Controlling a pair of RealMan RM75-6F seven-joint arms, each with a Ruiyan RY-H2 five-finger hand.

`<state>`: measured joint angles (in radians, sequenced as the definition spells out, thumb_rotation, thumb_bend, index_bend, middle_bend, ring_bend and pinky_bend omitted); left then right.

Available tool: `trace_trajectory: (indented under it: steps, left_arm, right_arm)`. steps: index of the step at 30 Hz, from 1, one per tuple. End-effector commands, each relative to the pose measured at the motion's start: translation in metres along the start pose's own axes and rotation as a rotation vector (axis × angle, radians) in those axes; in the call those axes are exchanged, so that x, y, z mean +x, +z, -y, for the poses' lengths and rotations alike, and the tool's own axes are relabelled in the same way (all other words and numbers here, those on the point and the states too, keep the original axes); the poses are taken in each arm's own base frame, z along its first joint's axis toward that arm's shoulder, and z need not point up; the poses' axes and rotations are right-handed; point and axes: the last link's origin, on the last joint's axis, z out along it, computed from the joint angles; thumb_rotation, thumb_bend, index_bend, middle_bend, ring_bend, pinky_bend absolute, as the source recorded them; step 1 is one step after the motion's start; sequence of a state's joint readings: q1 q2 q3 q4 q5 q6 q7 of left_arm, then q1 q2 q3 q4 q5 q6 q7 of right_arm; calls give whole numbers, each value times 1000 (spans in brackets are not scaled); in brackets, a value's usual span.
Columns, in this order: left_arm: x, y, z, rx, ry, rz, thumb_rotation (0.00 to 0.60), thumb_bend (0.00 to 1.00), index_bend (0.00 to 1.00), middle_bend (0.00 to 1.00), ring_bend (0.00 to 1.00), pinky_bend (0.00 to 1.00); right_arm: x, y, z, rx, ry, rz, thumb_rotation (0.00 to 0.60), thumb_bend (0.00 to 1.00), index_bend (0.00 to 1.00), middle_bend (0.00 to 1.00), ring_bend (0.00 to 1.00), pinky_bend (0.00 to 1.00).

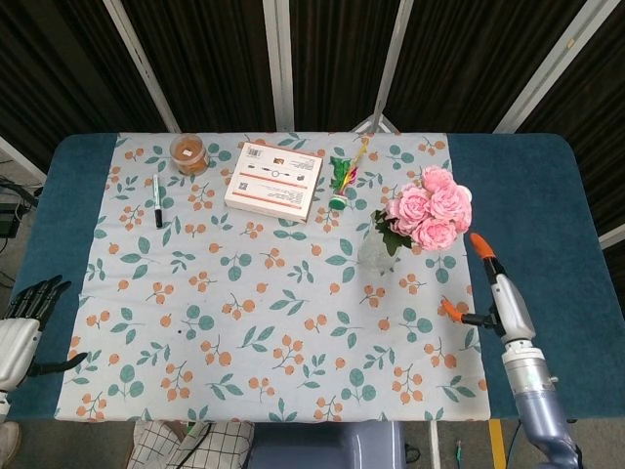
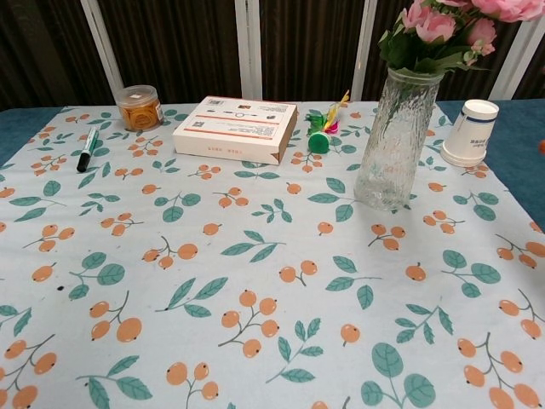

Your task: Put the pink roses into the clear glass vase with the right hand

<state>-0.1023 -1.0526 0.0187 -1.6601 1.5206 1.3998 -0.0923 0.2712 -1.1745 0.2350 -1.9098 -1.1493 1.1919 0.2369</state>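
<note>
The pink roses (image 1: 429, 216) were seen standing in the clear glass vase (image 2: 394, 141) on the bench (image 1: 527, 195), beside a paper cup (image 2: 472, 132). The right hand (image 1: 493, 288) was held near the vase, released, fingers spread, grasping nothing. The left hand (image 1: 21, 327) was rested open at the bench's edge.

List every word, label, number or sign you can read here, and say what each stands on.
None can be read.
White box: printed label with lines of text and code marks, too small and blurred.
Marker pen: no legible text.
Snack jar: no legible label.
Paper cup: plain.
</note>
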Motion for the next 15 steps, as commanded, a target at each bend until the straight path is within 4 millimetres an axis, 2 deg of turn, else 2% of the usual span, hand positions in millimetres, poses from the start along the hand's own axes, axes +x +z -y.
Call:
trace_trajectory:
  steps: [1,2,6,8,11,15]
  left_arm:
    - [0,0,0,-1,0,-1,600,0,0,0,0,0]
    - [0,0,0,-1,1,-2,600,0,0,0,0,0]
    - [1,-1,0,-7,10,-6,600,0,0,0,0,0]
    - [2,0,1,-11,19,-10,600,0,0,0,0,0]
    - [1,-1,1,-15,32,-14,600,0,0,0,0,0]
    - [1,-1,1,-17,40,-19,600,0,0,0,0,0]
  right_arm:
    - [15,-22,-28,-29,-210,1,600,277,0,0,0,0]
    - [18,-25,-33,-26,-258,-1,600,277,0,0,0,0]
    - [42,-55,-60,44,-689,-55,600,276,0,0,0,0]
    - [48,-65,-67,56,-792,-68,600,276,0,0,0,0]
    - [50,-76,-70,55,-838,-79,600,276,0,0,0,0]
    - [49,-77,-67,46,-817,-103,600,276,0,0,0,0]
